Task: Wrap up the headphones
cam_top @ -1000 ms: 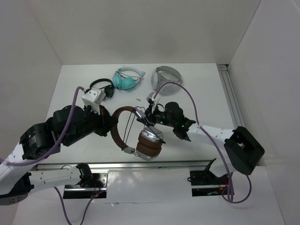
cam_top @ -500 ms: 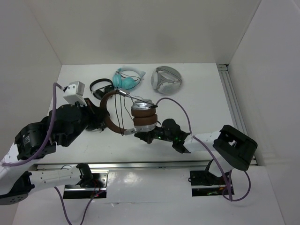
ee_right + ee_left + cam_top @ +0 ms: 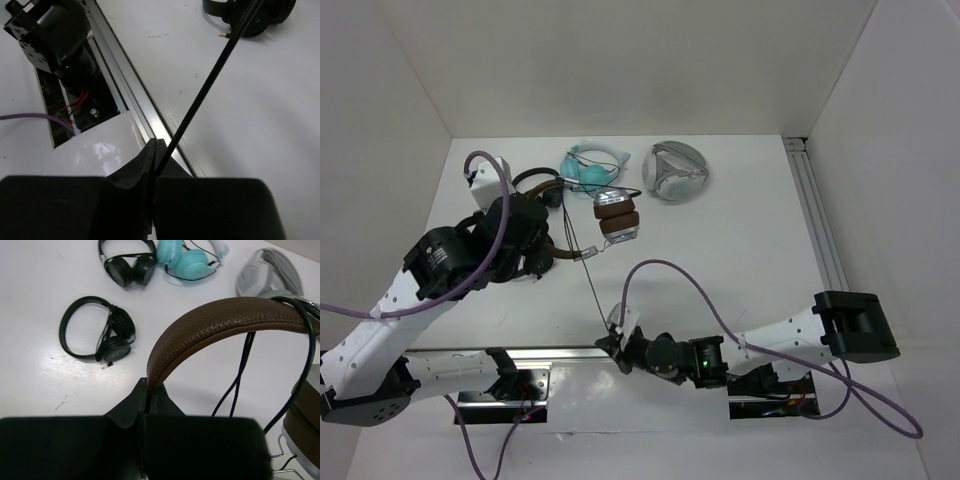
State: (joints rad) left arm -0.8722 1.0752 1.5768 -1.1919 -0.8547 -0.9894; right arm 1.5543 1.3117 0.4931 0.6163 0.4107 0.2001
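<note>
Broadly, a white table (image 3: 740, 250) fills a white-walled enclosure (image 3: 620, 60). An aluminium rail (image 3: 570, 352) runs along the table's near edge and another (image 3: 817, 215) along its right side.

The left arm (image 3: 440, 270) reaches toward the far left. In the top view its bulk hides its own fingers and part of the headband. The right arm (image 3: 770, 345) lies low along the near edge, and its fingertips are hard to make out from above.

The brown headphones (image 3: 617, 215) are over-ear, with a dark leather-look headband, brown pads and silver metal cups. They are held up over the far-left part of the table, with the cups to the right of the left arm. The left wrist view cuts the cups off at its right edge.

The left gripper (image 3: 146, 392) is clamped tight on the middle of the headband. The right gripper (image 3: 155, 157) is pinched fully closed on the thin black cable (image 3: 199, 100). This cable runs taut from the headphones to the near rail.

At the far side lie a round silver-grey headset (image 3: 672, 172), a teal headset (image 3: 590, 168) and a small all-black headset (image 3: 535, 183). A second all-black headset (image 3: 97, 335) shows only partly in the top view, under the left arm. It lies flat on the table in the left wrist view, and the top edge of the right wrist view cuts it off.
</note>
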